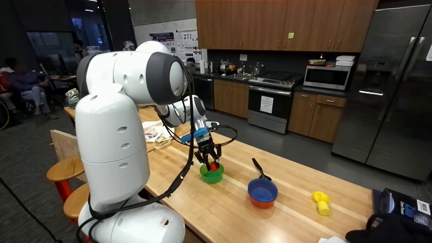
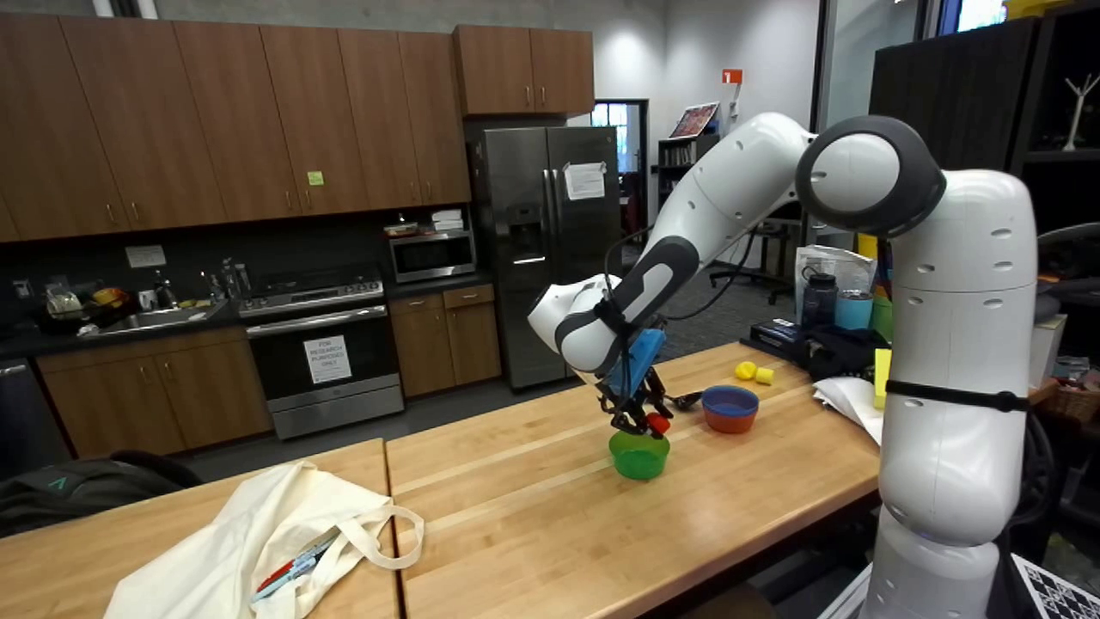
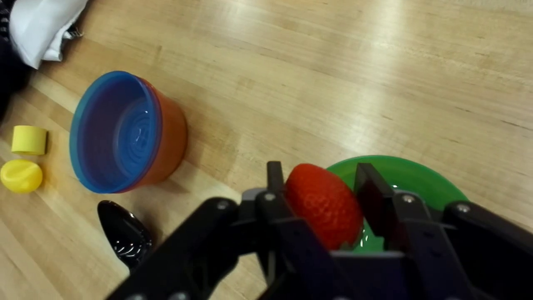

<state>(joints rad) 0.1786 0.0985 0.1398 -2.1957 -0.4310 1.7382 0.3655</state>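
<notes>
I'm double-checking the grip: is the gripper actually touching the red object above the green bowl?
Touching: the wrist view shows the red object clamped between the fingers of the gripper, one against each side.

Dimpled strawberry (image 3: 322, 204), glossy plastic spoon (image 3: 124, 233)

One strawberry (image 3: 325, 204), three bowls (image 2: 639, 465), one spoon (image 3: 124, 234), two yellow pieces (image 3: 21, 176)

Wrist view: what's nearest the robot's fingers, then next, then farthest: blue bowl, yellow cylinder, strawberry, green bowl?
1. The strawberry: gripped between the fingers.
2. The green bowl: behind the strawberry, toward the right.
3. The blue bowl: over to the left.
4. The yellow cylinder: even farther left.
</notes>
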